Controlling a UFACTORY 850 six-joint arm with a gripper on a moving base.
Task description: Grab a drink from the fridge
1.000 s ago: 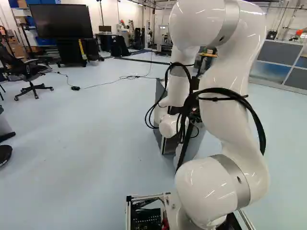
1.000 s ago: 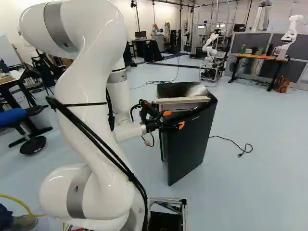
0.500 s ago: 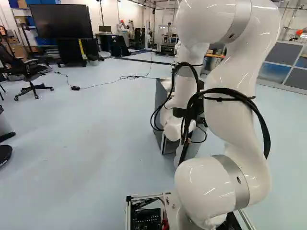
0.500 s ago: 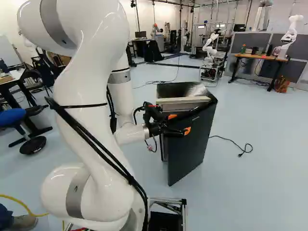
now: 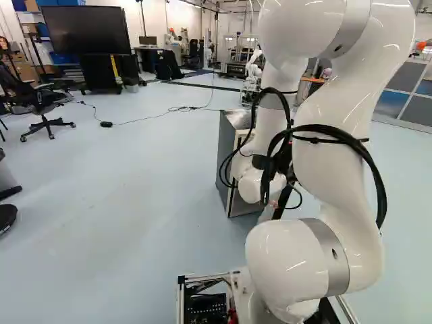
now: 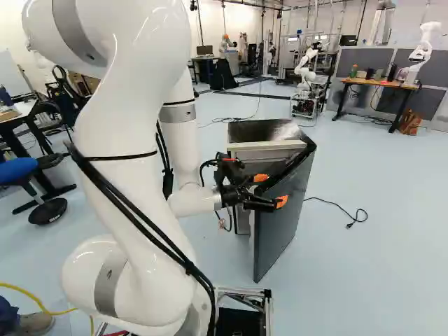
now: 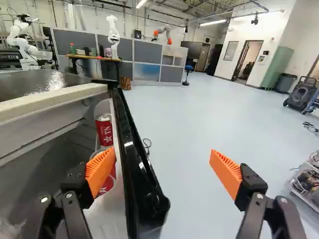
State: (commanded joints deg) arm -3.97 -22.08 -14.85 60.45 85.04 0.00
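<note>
We find the fingers (image 7: pixel 101 172) wide apart, gripping nothing. The edge of the ajar fridge door (image 7: pixel 137 167) runs between them, nearer the inner one. An upright red can (image 7: pixel 104 130) sits in the door rack, ahead of that inner finger; a second can (image 7: pixel 109 182) is partly hidden. Arm (image 6: pixel 129 133) bent, wrist reaching roughly level. We judge more door swing is needed.

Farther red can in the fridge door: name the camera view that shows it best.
The wrist view: it looks inside the open door and shows the can, top and side. Neither base view shows it: the right gives the door's outer face, the left the fridge partly behind the arm.
</note>
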